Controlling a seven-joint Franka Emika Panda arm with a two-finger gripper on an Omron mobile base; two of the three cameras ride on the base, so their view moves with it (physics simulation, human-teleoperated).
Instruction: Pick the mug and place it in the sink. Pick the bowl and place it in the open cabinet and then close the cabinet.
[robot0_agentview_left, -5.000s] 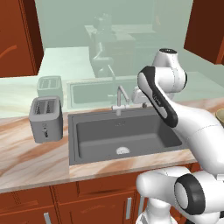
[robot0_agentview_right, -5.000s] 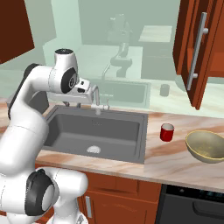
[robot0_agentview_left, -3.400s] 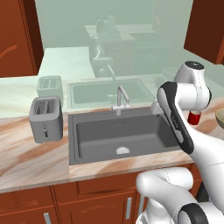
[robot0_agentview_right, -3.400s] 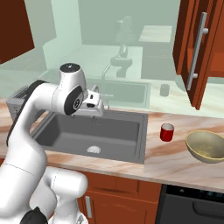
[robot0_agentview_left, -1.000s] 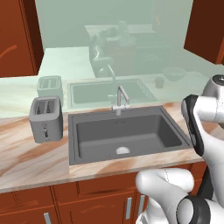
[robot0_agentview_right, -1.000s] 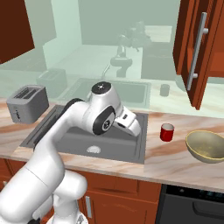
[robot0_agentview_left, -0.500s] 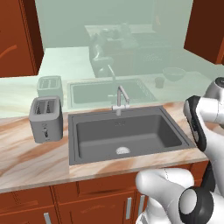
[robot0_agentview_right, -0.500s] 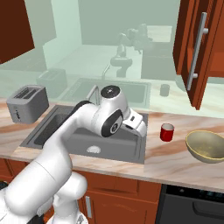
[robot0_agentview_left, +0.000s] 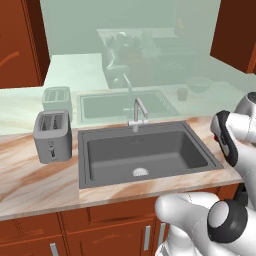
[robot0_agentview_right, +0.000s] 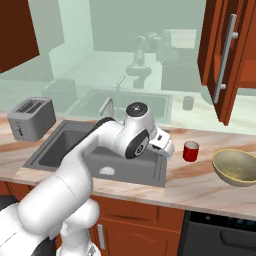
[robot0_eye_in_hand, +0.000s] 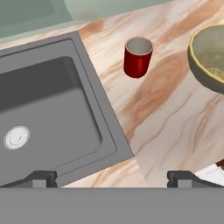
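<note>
The claw (robot0_eye_in_hand: 112, 177) is held spread wide and empty above the sink's (robot0_eye_in_hand: 52, 109) right rim. The mug (robot0_agentview_right: 190, 150) stands upright on the tabletop (robot0_agentview_right: 200, 177), between the sink and the bowl (robot0_agentview_right: 235, 167).

The white arm reaches forward and bends to the right, its wrist angled downward; the gripper (robot0_eye_in_hand: 112, 175) hangs empty, jaws spread wide apart, touching nothing.

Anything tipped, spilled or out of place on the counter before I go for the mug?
Nothing stands out. The mug stands upright on the counter between the sink and the bowl, apart from both. The bowl sits level, the cabinet door hangs open, and the fingers are spread.
</note>
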